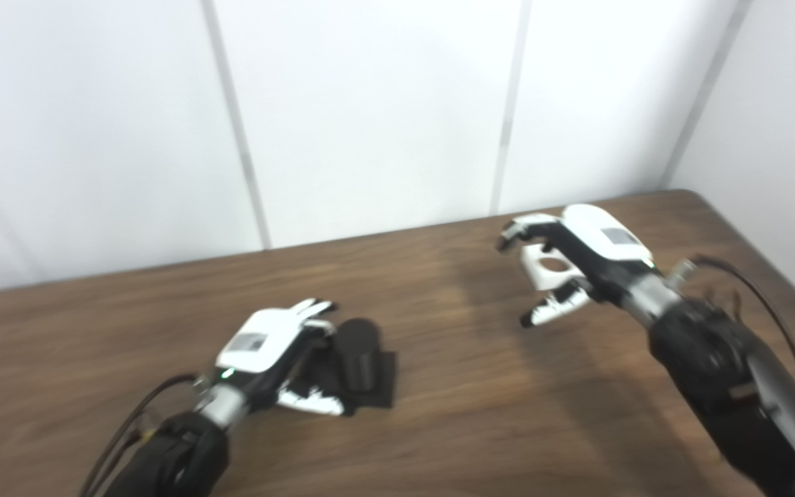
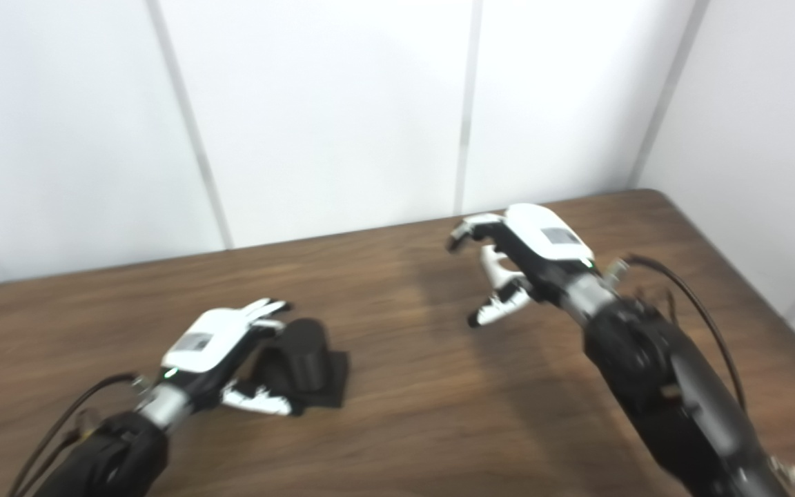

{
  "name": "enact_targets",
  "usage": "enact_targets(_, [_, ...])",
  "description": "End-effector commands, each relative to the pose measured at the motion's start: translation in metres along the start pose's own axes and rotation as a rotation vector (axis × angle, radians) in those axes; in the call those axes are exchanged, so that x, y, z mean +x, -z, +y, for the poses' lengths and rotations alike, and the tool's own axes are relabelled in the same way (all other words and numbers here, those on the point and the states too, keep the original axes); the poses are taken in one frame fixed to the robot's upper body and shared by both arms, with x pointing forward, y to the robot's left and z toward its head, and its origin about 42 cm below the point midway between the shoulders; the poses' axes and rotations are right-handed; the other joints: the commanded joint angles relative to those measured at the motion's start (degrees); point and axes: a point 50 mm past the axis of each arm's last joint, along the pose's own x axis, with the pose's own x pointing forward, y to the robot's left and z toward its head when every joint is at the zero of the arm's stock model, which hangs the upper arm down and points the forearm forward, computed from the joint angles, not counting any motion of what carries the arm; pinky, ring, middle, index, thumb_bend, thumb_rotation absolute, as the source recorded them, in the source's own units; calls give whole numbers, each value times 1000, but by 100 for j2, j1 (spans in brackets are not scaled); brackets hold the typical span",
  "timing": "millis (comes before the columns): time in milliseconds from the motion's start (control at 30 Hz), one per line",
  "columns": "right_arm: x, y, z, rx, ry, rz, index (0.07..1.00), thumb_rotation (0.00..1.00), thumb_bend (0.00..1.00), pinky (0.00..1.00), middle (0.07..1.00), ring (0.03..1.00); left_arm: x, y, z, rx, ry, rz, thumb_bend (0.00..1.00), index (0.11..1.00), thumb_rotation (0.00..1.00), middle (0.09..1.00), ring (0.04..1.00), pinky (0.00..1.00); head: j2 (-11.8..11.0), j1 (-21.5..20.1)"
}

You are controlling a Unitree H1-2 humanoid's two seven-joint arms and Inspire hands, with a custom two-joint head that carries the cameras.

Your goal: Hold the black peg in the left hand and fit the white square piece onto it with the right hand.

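1. Black peg [image 1: 359, 353] stands upright on its flat square base on the table [image 1: 480, 421], front left. Left hand [image 1: 275, 345] is against its left side, fingers partly curled round it; blur hides whether the grip is closed, so I can't tell.
2. White square piece [image 1: 548, 265] lies on the table below the right hand [image 1: 577, 259], not held, well apart from the peg, hole visible.
3. Firm up the left grip first.
4. Bring the piece over, hole square to the peg axis, then lower slowly; a tilt will likely jam it.
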Motion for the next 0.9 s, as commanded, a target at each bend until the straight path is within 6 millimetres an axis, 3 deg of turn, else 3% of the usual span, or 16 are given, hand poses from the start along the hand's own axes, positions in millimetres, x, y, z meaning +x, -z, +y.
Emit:
enact_targets(0, [10, -1, -37, -111, 36, 1, 767, 156, 864, 659, 845, 809, -21, 19, -39, 70, 178, 81, 523, 490, 76, 904, 918, 856, -56, -94])
enact_targets(133, [21, 8, -59, -228, -24, 73, 805, 253, 910, 724, 885, 858, -27, 23, -40, 66, 165, 81, 524, 490, 75, 897, 905, 840, -196, -374])
enact_targets(267, [36, 15, -72, -333, -80, 150, 828, 259, 936, 822, 907, 898, -32, 29, -42, 66, 171, 81, 524, 490, 73, 894, 897, 838, -307, -616])
enact_targets(367, [48, 20, -78, -372, -116, 192, 841, 246, 943, 843, 919, 915, -35, 31, -43, 71, 171, 76, 524, 490, 71, 890, 893, 829, -375, -731])
enact_targets(567, [72, 37, -76, -402, -187, 282, 882, 194, 941, 903, 938, 933, -38, 34, -44, 70, 168, 67, 524, 490, 69, 880, 882, 812, -451, -828])
enact_targets(867, [91, 58, -64, -405, -221, 345, 893, 207, 998, 841, 909, 898, -41, 32, -40, 79, 155, 57, 524, 490, 69, 878, 873, 804, -419, -765])
